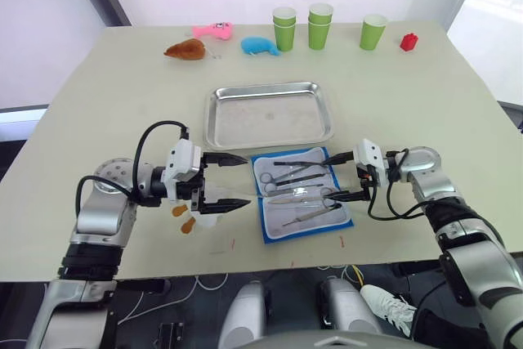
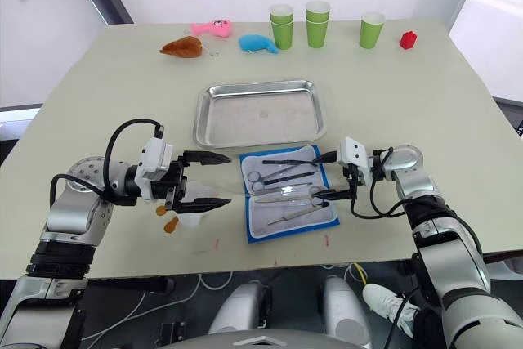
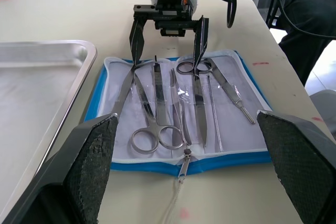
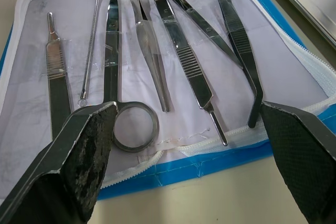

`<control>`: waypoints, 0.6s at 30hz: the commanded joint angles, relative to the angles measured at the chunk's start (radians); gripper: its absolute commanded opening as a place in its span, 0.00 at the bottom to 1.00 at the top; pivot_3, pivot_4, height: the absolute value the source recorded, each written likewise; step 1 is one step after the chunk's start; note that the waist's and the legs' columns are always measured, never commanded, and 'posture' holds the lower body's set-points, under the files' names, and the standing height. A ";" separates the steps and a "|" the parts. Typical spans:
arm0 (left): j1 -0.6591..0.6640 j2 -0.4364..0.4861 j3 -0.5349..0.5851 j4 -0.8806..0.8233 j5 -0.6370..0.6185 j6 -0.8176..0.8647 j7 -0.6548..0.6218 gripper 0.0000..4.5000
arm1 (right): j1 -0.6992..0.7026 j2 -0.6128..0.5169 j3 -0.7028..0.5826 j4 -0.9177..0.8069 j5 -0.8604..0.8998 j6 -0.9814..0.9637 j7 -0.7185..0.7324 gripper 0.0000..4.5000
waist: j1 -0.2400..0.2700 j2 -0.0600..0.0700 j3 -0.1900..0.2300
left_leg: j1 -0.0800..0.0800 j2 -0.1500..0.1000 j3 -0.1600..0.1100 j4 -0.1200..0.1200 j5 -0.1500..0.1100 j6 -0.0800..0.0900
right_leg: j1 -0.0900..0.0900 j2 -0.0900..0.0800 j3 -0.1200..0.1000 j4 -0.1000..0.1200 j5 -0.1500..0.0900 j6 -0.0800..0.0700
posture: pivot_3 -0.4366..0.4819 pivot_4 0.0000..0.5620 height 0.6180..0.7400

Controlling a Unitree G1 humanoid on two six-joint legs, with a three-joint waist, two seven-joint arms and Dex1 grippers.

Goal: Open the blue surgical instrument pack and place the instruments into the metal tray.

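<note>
Here, seen from above a pale table [image 1: 98,112]: blue pack [image 1: 301,195] lying unzipped and spread flat near the front edge, whitish lining up, blue border all round. Inside it, silver instruments [image 1: 298,181] tucked under clear sleeves: ring-handled scissors, tweezers, a thin probe, a flat handle, all lying side by side, some crossing. Just behind the pack, close to its far edge, metal tray [image 1: 270,114], shallow and shiny, holding nothing. On the pack's left side, left gripper [image 1: 238,179] with its two black fingers spread wide, tips pointing toward the pack's left edge, grasping nothing. On the pack's right side, right gripper [image 1: 338,176] likewise spread wide, fingertips reaching over the pack's right edge above the instruments, pinching nothing; whether the tips touch the lining cannot be told. Under the left gripper, small orange bits [image 1: 184,217] on the table. Along the far edge of the table, well apart from the tray: brown toy [image 1: 185,50], pink toy [image 1: 213,31], small blue plush toy [image 1: 259,45], green cups [image 1: 320,25], two of them stacked pairs, and a red block [image 1: 409,41].
</note>
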 commanded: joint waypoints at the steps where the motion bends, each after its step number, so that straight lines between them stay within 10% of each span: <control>1: -0.012 0.000 0.005 0.003 0.000 -0.023 0.000 1.00 | 0.065 0.014 0.053 0.067 -0.066 -0.018 -0.004 0.99 | 0.000 -0.001 -0.001 | 0.000 0.000 0.000 0.000 0.000 0.000 | 0.000 0.000 0.000 0.000 0.000 0.000 | 0.48 0.27 1.00; 18: -0.018 -0.015 0.006 0.024 0.002 -0.049 0.003 1.00 | -0.012 -0.003 -0.087 0.021 0.094 -0.147 0.100 0.99 | 0.005 0.006 0.005 | -0.004 0.000 0.000 0.000 0.000 0.000 | -0.003 -0.001 0.000 -0.001 0.000 0.000 | 0.48 0.27 1.00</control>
